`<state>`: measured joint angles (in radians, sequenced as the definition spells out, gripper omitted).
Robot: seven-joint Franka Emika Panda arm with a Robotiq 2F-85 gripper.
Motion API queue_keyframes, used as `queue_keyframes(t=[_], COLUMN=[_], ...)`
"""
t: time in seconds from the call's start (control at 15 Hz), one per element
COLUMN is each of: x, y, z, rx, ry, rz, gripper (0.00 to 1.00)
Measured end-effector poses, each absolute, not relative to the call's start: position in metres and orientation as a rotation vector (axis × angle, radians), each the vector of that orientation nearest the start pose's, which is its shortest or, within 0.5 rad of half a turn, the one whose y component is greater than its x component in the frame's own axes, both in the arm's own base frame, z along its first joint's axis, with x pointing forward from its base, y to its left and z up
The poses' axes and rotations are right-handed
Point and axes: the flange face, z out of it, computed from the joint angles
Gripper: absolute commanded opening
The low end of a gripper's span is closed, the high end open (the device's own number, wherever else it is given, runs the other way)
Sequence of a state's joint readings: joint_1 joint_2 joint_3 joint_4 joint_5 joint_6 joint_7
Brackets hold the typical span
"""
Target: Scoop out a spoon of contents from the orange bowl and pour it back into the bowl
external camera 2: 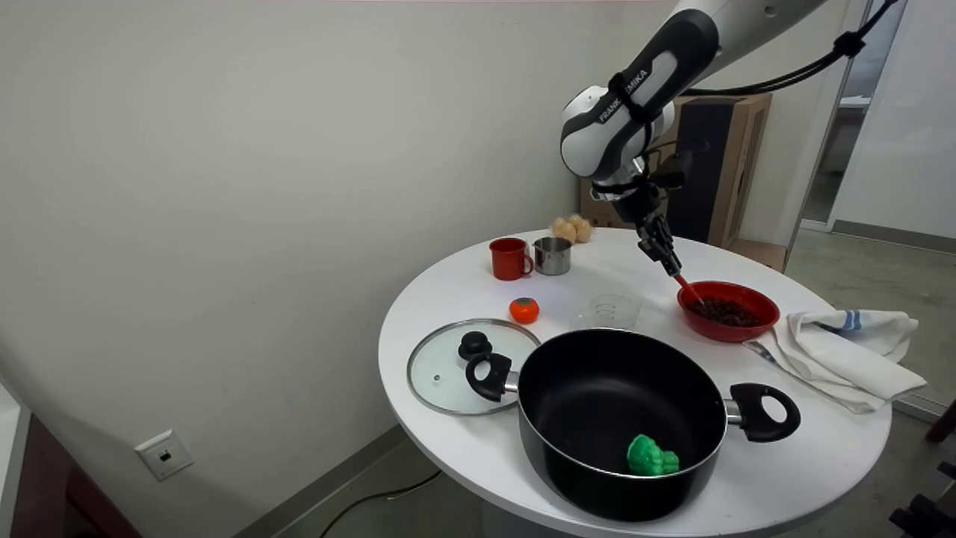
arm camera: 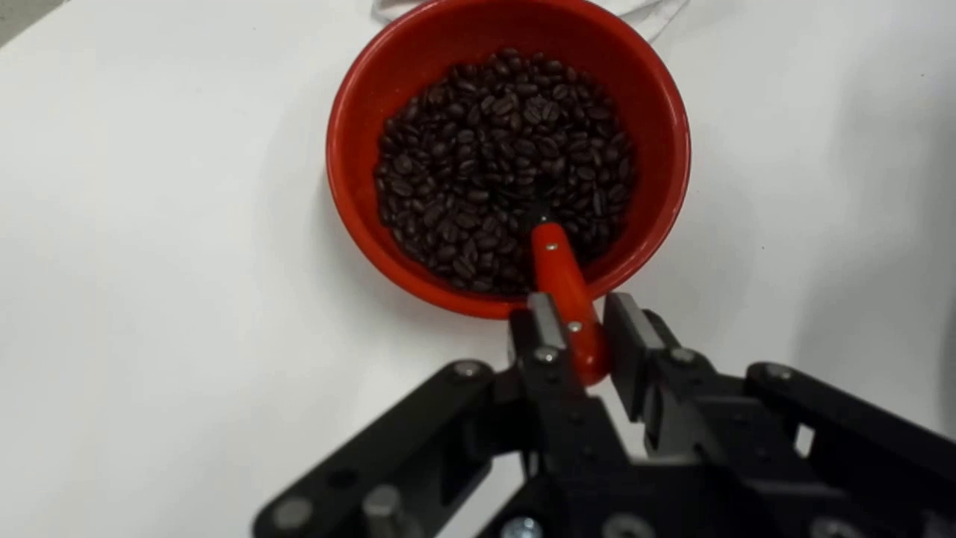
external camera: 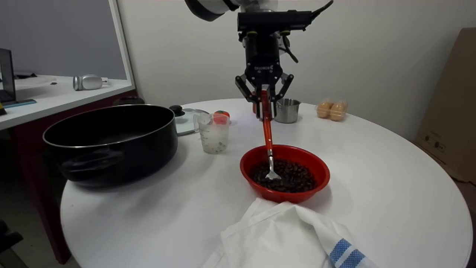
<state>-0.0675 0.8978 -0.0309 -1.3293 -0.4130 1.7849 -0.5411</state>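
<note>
The orange bowl (external camera: 323, 175) stands on the white table, also in view in an exterior view (external camera 2: 721, 329) and the wrist view (arm camera: 676, 149). Dark bean-like contents (arm camera: 463, 157) cover its bottom. My gripper (external camera: 266, 116) is above the bowl's edge, pointing down, shut on the red-orange handle of the spoon (external camera: 267, 132). In the wrist view the handle (arm camera: 560, 269) lies between the fingers (arm camera: 579, 321). The spoon slants down into the bowl. Its silver end touches the contents (external camera: 297, 176) in an exterior view; in the wrist view that end is dark and hard to make out.
A large black pot (external camera 2: 538, 456) holds a green toy (external camera 2: 648, 456). Near it are a glass lid (external camera 2: 448, 381), a clear measuring cup (external camera: 214, 137) and an orange fruit (external camera 2: 524, 310). A red mug (external camera 2: 510, 260), steel cup (external camera: 288, 111) and eggs (external camera: 331, 110) stand farther off. A white towel (external camera: 279, 238) lies beside the bowl.
</note>
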Motion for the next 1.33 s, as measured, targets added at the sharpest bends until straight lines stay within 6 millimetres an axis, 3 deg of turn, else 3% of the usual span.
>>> queue_keyframes(t=[0.67, 1.33], x=[0.685, 0.683], y=[-0.071, -0.06], z=[0.176, 0.185], rx=[-3.112, -3.118], ry=[-1.064, -1.097], rz=[1.032, 1.179], gripper=[0.05, 0.05])
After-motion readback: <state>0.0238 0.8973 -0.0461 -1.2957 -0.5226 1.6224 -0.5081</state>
